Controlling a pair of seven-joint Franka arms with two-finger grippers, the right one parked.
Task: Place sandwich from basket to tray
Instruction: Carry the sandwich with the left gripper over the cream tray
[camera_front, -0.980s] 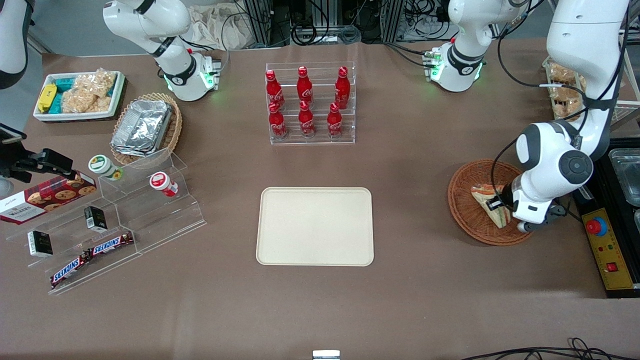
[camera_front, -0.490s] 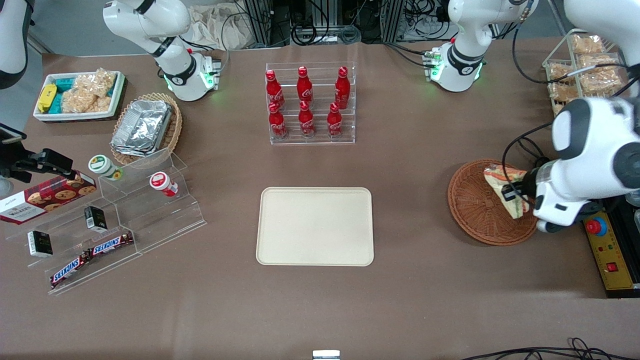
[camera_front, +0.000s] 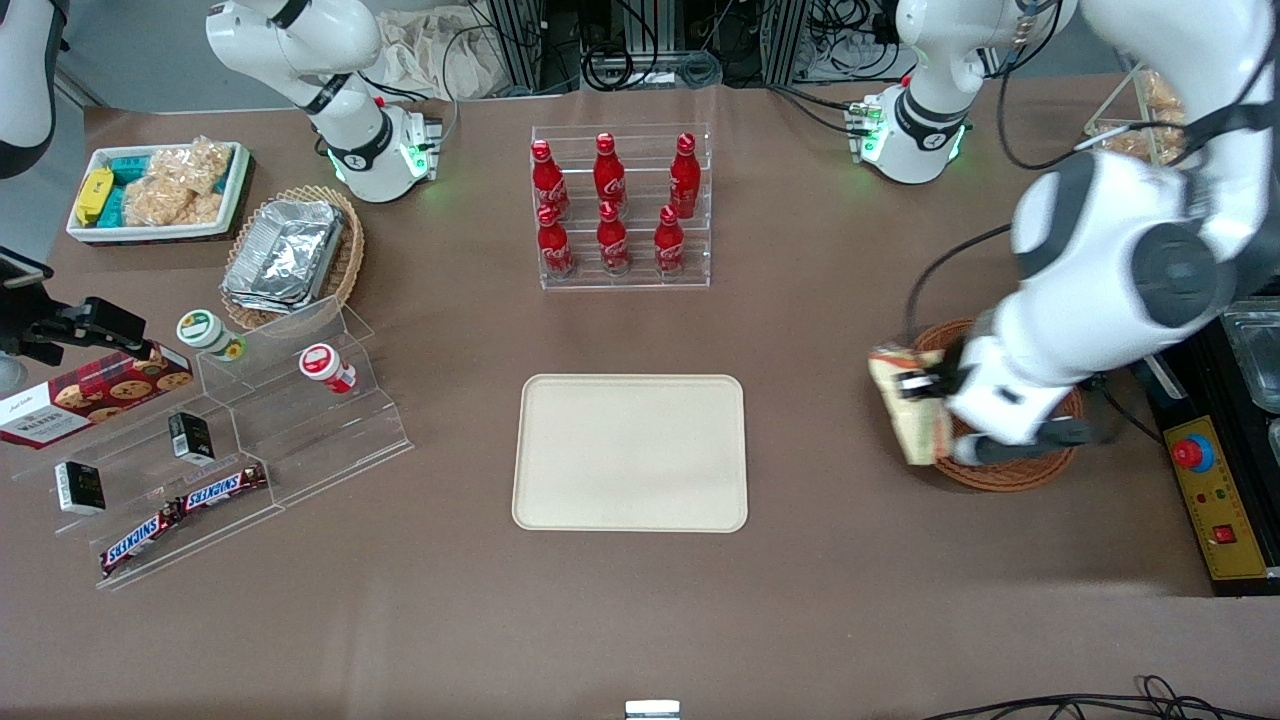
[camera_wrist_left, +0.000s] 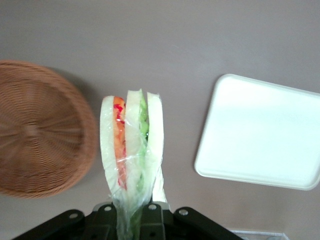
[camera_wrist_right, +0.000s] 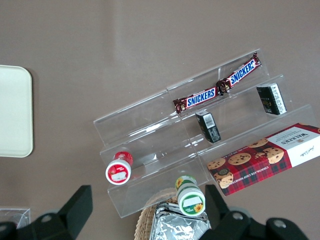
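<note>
My left gripper is shut on the sandwich, a clear-wrapped wedge of pale bread with green and orange-red filling. It holds the sandwich in the air above the rim of the reddish-brown wicker basket, on the edge that faces the tray. In the left wrist view the sandwich stands upright between the fingers, with the basket beside it and nothing in it. The cream-beige tray lies flat at the table's middle with nothing on it and also shows in the left wrist view.
A clear rack of red cola bottles stands farther from the front camera than the tray. A clear stepped display with snack bars and cups, a tan basket of foil containers and a white snack bin lie toward the parked arm's end. A control box sits at the working arm's end.
The gripper has lifted the sandwich out of the basket and carried it toward the tray, from over the basket's middle to over its tray-side rim.
</note>
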